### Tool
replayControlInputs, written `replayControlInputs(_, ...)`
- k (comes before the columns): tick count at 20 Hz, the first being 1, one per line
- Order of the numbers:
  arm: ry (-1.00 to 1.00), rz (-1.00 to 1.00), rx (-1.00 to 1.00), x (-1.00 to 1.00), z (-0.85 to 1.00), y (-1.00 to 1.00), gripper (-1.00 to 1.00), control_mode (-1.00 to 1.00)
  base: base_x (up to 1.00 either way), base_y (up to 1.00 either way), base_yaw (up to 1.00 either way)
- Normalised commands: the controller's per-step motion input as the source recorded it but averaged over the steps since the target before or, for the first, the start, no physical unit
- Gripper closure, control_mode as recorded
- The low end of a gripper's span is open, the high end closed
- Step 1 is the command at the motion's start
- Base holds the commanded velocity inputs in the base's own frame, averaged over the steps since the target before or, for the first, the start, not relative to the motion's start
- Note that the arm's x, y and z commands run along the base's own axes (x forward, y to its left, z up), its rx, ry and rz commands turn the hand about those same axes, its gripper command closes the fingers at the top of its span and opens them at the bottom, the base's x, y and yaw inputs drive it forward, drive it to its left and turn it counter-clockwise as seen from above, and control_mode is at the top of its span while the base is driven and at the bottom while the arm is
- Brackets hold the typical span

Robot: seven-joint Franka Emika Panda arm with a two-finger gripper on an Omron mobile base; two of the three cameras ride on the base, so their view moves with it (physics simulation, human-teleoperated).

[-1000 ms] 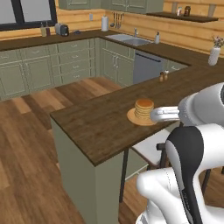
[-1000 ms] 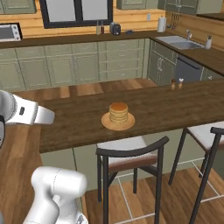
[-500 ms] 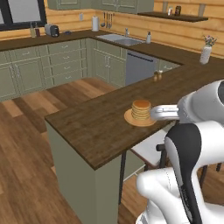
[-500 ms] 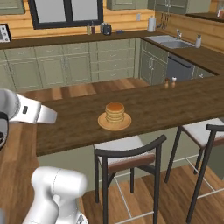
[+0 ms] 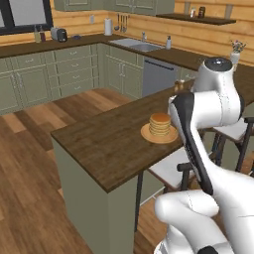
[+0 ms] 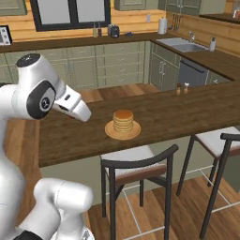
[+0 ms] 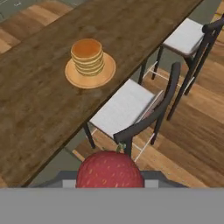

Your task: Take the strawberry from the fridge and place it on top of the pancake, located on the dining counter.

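Observation:
A red strawberry sits at the bottom of the hand view, with my gripper shut on it; the berry hides the fingertips. The pancake is a small tan stack on an orange plate, up and to the left on the dark wooden dining counter. From the right base view the gripper hangs over the counter's near edge, left of the pancake and apart from it. The pancake stands on the dining counter just left of my arm. The fridge is out of view.
Two dark-framed stools with white seats stand along the counter's near side, below the gripper. Two small shakers are on the counter's far right. The sink counter runs along the back wall.
The whole scene has shifted as the base moved, and the pancake looks about as close as before. The arm has swung its hand over the counter's edge toward the pancake. The grip is unchanged.

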Motion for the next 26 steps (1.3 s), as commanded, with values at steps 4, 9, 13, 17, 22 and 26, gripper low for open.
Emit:
replayControlInputs(4, 0.41, -0.13, 0.01, 1.0, -0.47, -0.18, 1.0, -1.0, 0.0, 0.0, 0.0)
replayControlInputs(9, 0.22, -0.01, 0.1, 1.0, -0.48, -0.19, 1.0, -1.0, 0.0, 0.0, 0.0)
replayControlInputs(13, 0.03, 0.0, 0.15, 0.99, -0.37, -0.3, 1.0, -1.0, 0.0, 0.0, 0.0)
replayControlInputs(17, 0.0, 0.0, 0.06, 0.86, -0.38, -0.35, 1.0, -1.0, 0.0, 0.0, 0.0)
replayControlInputs(22, -0.01, 0.0, 0.0, 0.61, -0.35, -0.28, 1.0, -1.0, 0.0, 0.0, 0.0)
replayControlInputs(26, 0.0, 0.0, 0.0, 0.57, -0.2, -0.12, 1.0, -1.0, 0.0, 0.0, 0.0)
